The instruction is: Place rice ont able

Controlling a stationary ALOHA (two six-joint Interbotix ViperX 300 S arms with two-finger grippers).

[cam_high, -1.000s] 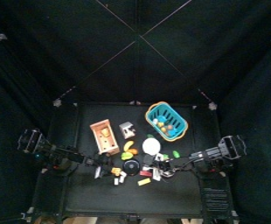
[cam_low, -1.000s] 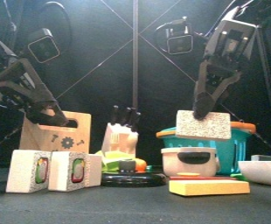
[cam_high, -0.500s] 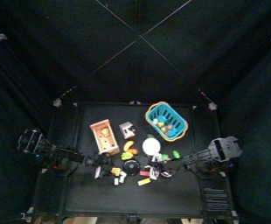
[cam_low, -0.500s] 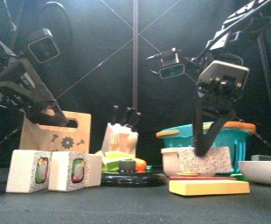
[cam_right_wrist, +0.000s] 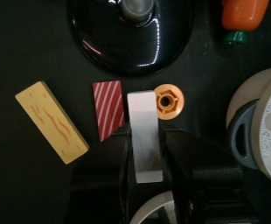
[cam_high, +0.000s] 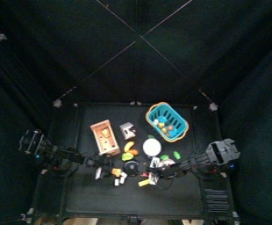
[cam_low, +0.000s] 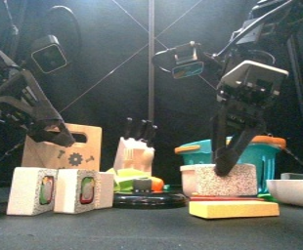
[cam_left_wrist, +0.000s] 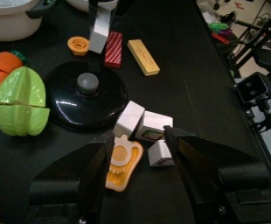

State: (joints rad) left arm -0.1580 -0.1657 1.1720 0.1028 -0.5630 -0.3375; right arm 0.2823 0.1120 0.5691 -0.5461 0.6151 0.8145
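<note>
The rice (cam_low: 228, 182) is a white speckled block that hangs low in front of the blue basket (cam_low: 261, 156), just behind a yellow slab (cam_low: 233, 208). My right gripper (cam_low: 225, 161) comes down on it from above, shut on its sides. The right wrist view shows the rice (cam_right_wrist: 144, 131) as a white strip between my right gripper's (cam_right_wrist: 146, 147) jaws, close over the black table (cam_right_wrist: 33, 52). I cannot tell whether it touches the tabletop. My left gripper (cam_left_wrist: 144, 136) stands open above white cubes at the table's left front.
Beside the rice lie a red striped piece (cam_right_wrist: 107, 109), an orange ring (cam_right_wrist: 167, 101) and a grey-white pot (cam_right_wrist: 260, 114). A black lid (cam_right_wrist: 132, 31) and a carrot (cam_right_wrist: 246, 13) are near. A wooden block (cam_low: 63, 151) stands left, a white bowl (cam_low: 298, 190) far right.
My right gripper has come down with the rice from the basket's rim height to just above the table. The left arm has stayed put.
</note>
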